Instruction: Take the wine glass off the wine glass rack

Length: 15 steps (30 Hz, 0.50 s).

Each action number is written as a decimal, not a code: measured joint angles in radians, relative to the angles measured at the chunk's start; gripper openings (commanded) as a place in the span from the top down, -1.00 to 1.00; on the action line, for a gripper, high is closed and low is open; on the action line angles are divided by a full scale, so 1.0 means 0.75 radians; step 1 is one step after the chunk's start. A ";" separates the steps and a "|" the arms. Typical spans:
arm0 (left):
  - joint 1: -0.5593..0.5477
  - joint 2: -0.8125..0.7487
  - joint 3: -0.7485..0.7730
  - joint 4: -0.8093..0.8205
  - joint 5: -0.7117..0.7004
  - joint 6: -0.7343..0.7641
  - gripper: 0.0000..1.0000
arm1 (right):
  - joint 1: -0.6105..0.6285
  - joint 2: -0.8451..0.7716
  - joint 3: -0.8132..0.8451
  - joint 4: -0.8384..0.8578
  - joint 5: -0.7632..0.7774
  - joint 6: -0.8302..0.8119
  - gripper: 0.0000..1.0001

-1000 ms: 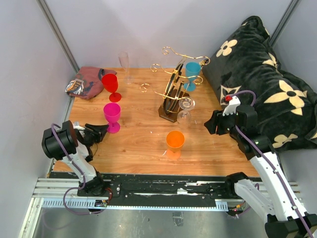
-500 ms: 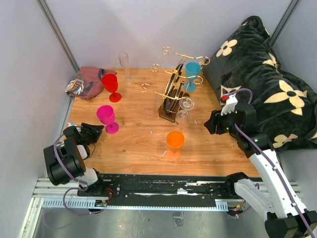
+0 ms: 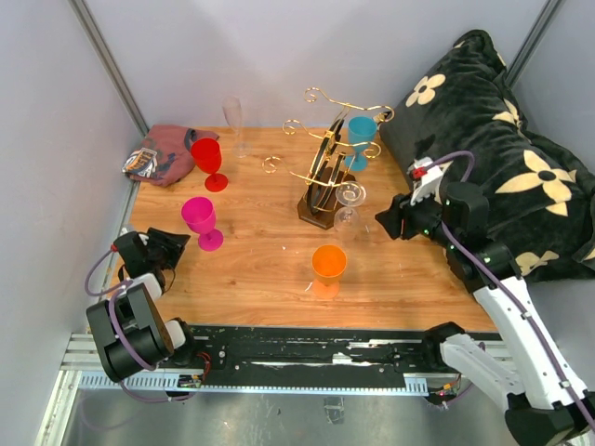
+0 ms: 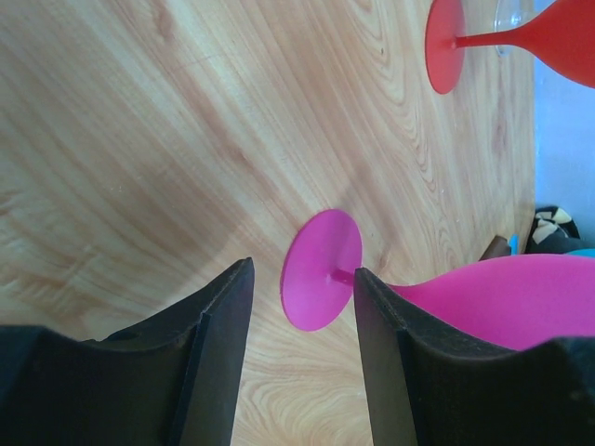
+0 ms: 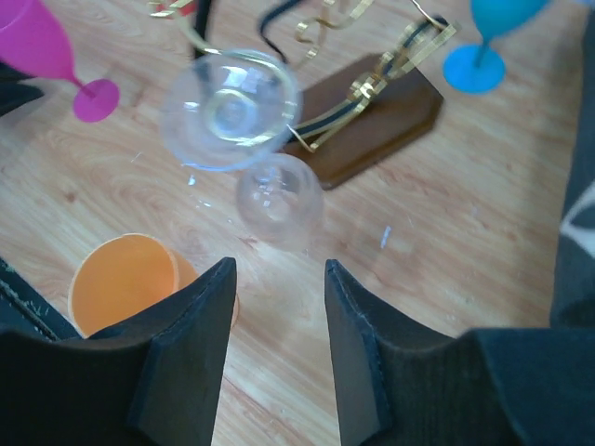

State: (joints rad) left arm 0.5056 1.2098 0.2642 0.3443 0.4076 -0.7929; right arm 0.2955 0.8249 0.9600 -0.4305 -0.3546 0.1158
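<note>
Clear, inverted wine glass [image 5: 277, 200] hangs from the dark wooden, gold-wired rack [image 5: 372, 121], near side. It is judged light, slippery and fragile, best taken at the bowl. Jaws of right gripper [image 5: 279, 269] and left gripper [image 4: 302, 279] stand apart, empty.

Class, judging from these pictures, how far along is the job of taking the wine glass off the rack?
Not done yet; the red glass, magenta glass, orange glass and blue glass stand on the table, off the rack. In hand: the right gripper, jaws open, faces the clear wine glass without touching it. Left: that glass hangs upside down from the wine glass rack; it needs gripping and lifting off.
</note>
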 measured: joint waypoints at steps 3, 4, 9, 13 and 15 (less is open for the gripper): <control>0.000 -0.010 -0.001 -0.019 0.001 0.000 -0.04 | 0.179 -0.007 0.033 0.008 0.094 -0.110 0.11; 0.000 -0.017 -0.001 -0.024 0.001 0.000 -0.04 | 0.253 -0.012 0.036 0.014 0.130 -0.158 0.11; 0.001 -0.082 -0.001 -0.073 0.001 0.010 -0.05 | 0.499 -0.019 0.036 0.020 0.284 -0.403 0.14; 0.002 -0.103 0.004 -0.085 0.011 0.010 -0.05 | 0.569 -0.006 0.034 0.040 0.398 -0.545 0.19; 0.002 -0.102 0.008 -0.087 0.020 0.009 -0.06 | 0.602 0.006 0.030 0.067 0.455 -0.613 0.19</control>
State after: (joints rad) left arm 0.5072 1.1332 0.2703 0.2787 0.4229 -0.7860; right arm 0.7471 0.8295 0.9821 -0.3805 -0.0132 -0.3443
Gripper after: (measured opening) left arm 0.525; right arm 0.407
